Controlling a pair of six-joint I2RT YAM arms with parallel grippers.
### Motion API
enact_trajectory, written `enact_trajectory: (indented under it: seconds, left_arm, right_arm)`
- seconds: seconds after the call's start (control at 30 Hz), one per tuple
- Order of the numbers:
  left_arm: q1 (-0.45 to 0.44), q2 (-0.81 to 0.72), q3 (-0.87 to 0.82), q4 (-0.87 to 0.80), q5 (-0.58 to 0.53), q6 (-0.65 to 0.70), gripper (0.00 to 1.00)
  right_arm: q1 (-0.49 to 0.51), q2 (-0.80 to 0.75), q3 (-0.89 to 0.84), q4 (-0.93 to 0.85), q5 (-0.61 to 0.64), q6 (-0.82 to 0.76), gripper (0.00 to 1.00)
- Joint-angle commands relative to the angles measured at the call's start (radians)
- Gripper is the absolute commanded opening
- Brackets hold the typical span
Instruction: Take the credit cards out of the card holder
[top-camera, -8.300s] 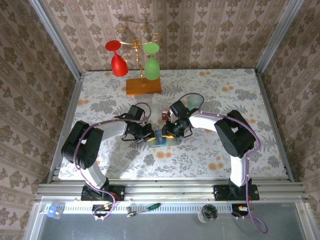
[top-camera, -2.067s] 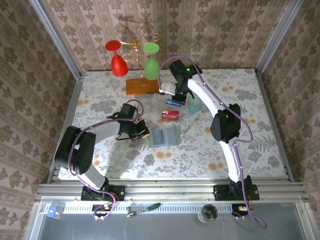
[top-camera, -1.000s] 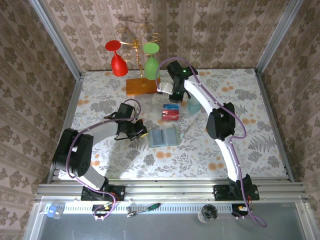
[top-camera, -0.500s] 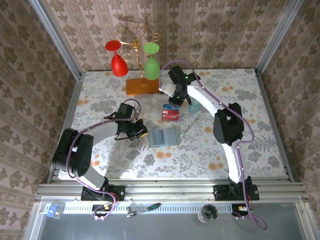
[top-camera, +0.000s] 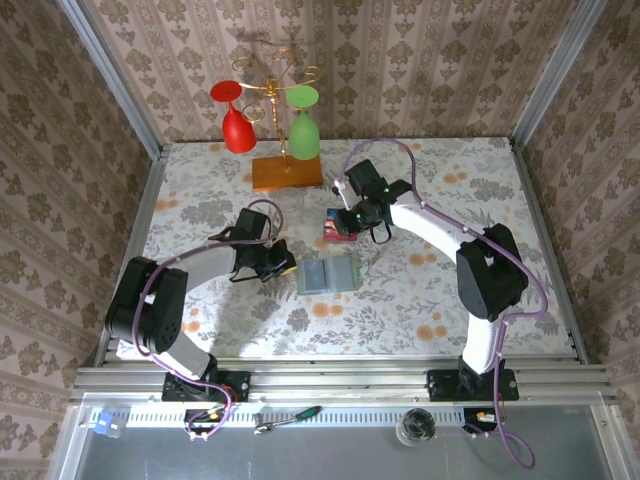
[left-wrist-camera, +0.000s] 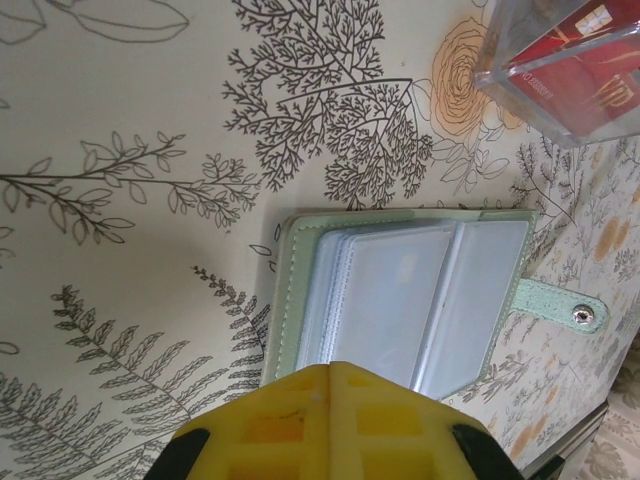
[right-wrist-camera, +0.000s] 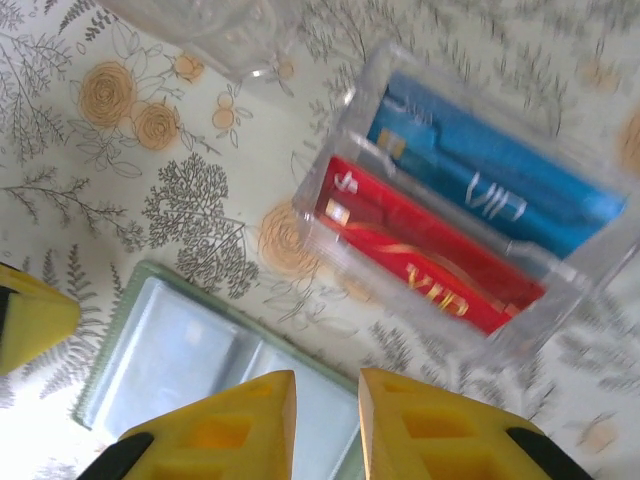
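Left pincer (left-wrist-camera: 330, 370) pressed together, just beside the open card holder (left-wrist-camera: 400, 300); right pincer (right-wrist-camera: 327, 380) narrowly spread, empty, near it.

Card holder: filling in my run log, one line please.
pale green bifold card holder: open; red card, blue card: in clear plastic box; left gripper: shut; right gripper: slightly open, empty

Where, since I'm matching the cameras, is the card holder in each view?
Top external: card holder at mid-table, lying open.
Left wrist: card holder lower centre.
Right wrist: card holder lower left.
Shared landmark: clear box just beside it.
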Motion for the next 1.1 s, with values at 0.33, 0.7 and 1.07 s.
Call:
enact_trajectory:
  seconds: [0.33, 0.7, 1.07]
  left_arm:
    - [-0.047, 0.039, -0.03, 0.016, 0.007, 0.002, 0.0]
    - [-0.053, 0.067, -0.04, 0.033, 0.018, -0.005, 0.0]
    - [-0.055, 0.044, -0.044, 0.026, -0.008, -0.002, 0.0]
  right_arm:
    - [0.06, -0.05, -0.146, 0.065, -0.167, 0.407, 0.2]
    - [0.086, -0.008, -0.178, 0.097, -0.244, 0.446, 0.27]
    - [0.107, 0.024, -0.173, 0.124, -0.274, 0.478, 0.33]
